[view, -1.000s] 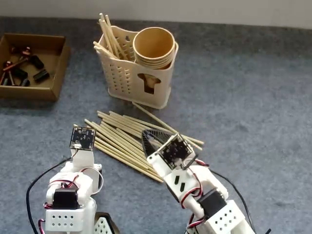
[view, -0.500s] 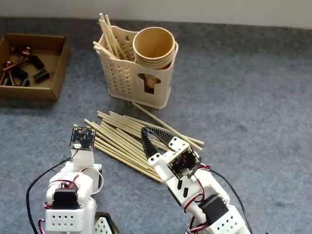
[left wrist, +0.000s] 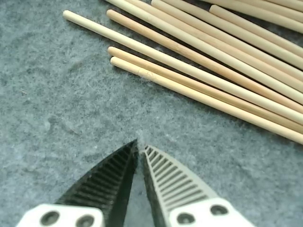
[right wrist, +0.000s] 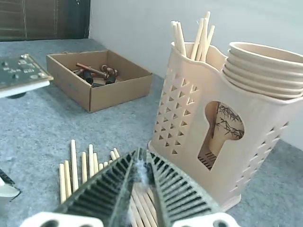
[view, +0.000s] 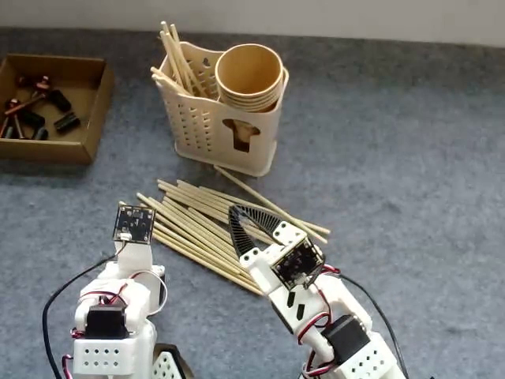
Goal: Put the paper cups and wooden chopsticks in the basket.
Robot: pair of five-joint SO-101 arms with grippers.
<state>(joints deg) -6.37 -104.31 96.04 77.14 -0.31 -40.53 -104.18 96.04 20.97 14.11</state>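
A: Loose chopsticks (view: 209,225) are lying on the worktop (view: 410,158), btw the basket (view: 197,130) and the arms. Cups (view: 248,75) + a few sticks are already sitting inside.
B: And the right gripper (right wrist: 140,158)?
A: It's been easing back off the pile, tips pinched, carrying nothing, and is now pausing. The left gripper (left wrist: 139,145) is clenched too, hovering near the stick ends. No pickup is happening yet.

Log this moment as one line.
cups: stacked in basket | chopsticks: loose pile on carpet, some in basket | left gripper: shut, over carpet beside pile | right gripper: shut, over pile
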